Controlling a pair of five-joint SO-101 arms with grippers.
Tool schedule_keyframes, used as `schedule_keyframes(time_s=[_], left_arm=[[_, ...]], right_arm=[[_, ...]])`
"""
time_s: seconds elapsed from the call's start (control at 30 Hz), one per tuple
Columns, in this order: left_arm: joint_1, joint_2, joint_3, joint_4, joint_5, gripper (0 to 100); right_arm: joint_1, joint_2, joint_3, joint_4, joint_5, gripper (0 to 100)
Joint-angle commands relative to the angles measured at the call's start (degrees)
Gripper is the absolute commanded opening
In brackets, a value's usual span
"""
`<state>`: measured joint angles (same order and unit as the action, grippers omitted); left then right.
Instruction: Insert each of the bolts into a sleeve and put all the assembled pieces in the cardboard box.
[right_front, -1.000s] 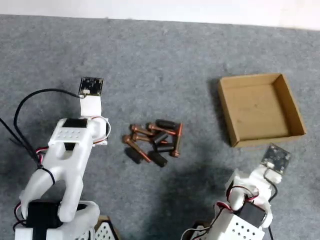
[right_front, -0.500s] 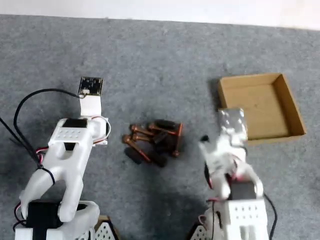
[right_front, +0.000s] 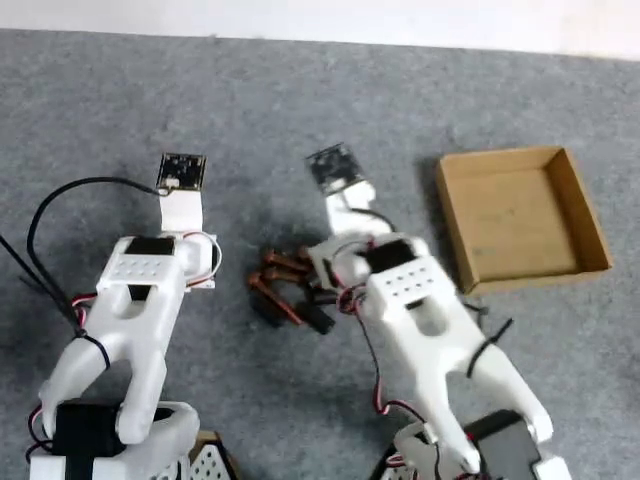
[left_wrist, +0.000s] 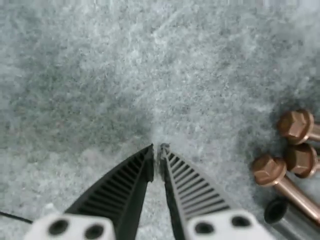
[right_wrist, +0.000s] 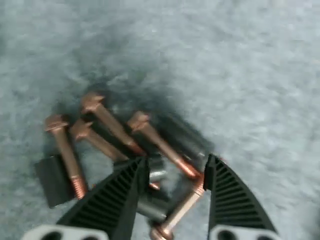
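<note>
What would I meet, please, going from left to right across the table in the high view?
left arm → pile of bolts and sleeves → cardboard box

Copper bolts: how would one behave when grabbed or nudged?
Copper bolts look metal: probably rigid, heavy for size. Round shanks may roll, though hex heads should limit that. Crossed in a pile, neighbours likely shift.
</note>
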<state>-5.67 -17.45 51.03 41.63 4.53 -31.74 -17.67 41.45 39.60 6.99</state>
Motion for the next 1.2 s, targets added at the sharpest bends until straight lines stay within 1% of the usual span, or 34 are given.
schedule_keyframes(time_s=[0.0,0.1,0.27,0.33,0.4,0.53,0.63,0.67,0.77,0.87,1.07,1.17], left_arm=[[-0.84,-0.31,-2.59,-1.67,0.44,4],[-0.84,-0.31,-2.59,-1.76,0.44,4],[-0.92,-0.31,-2.59,-1.85,0.44,4],[-0.92,-0.31,-2.59,-1.85,0.44,4],[-0.92,-0.31,-2.51,-1.85,0.44,4],[-0.92,-0.31,-2.51,-1.85,0.44,4],[-0.92,-0.31,-2.51,-1.85,0.44,4],[-0.92,-0.31,-2.51,-1.85,0.44,4],[-0.92,-0.31,-2.51,-1.85,0.44,4],[-0.92,-0.31,-2.51,-1.85,0.44,4],[-0.92,-0.31,-2.51,-1.85,0.44,4],[-0.92,-0.31,-2.51,-1.85,0.44,4]], right_arm=[[-3.91,0.04,2.33,-5.41,0.79,16.6],[-4.53,0.4,6.2,-8.75,1.05,16.6],[-4.53,0.4,10.51,-10.33,1.67,16.6],[-4.53,0.4,11.38,-10.33,4.04,16.6],[-4.44,0.4,11.91,-10.33,4.84,16.6],[-4.35,0.75,12.0,-11.03,5.1,16.6],[-4.26,4.09,11.91,-12.18,5.19,16.6],[-4.26,5.76,11.56,-12.18,5.27,16.6],[-4.26,9.89,11.47,-11.91,9.14,16.6],[-4.26,10.59,11.47,-9.01,9.41,16.6],[-4.26,10.59,11.38,-8.66,9.49,16.6],[-4.26,10.59,11.38,-5.85,9.58,16.6]])
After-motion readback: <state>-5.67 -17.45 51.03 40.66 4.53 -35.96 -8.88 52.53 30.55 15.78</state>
